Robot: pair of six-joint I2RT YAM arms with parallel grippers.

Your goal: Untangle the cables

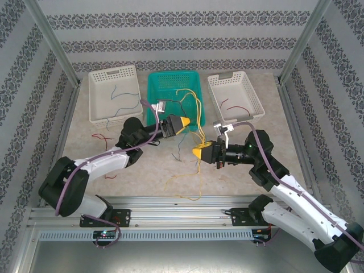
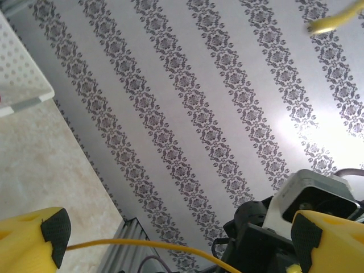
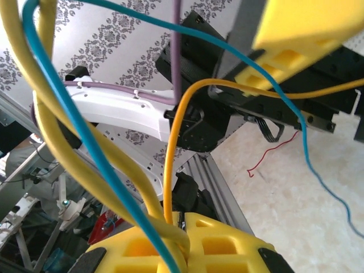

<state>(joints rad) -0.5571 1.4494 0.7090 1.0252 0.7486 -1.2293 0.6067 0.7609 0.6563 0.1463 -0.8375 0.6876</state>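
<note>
The right fingers (image 1: 200,152) are clamped on the cables (image 3: 169,170), pinching yellow and blue strands together. The left fingers (image 1: 183,123) stand wide apart with one yellow strand running between them. From there the tangle climbs into the air and trails down over the bench (image 1: 148,170). A red strand (image 1: 102,137) lies apart, left.

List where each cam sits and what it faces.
Top: above, behind the bases, looking down on table, left arm, right arm.
Left wrist: tilted up at the wall; open left fingers flank a yellow cable.
Right wrist: faces the left arm; right fingers shut on cables.
Shared: each wrist view catches the other arm.
</note>
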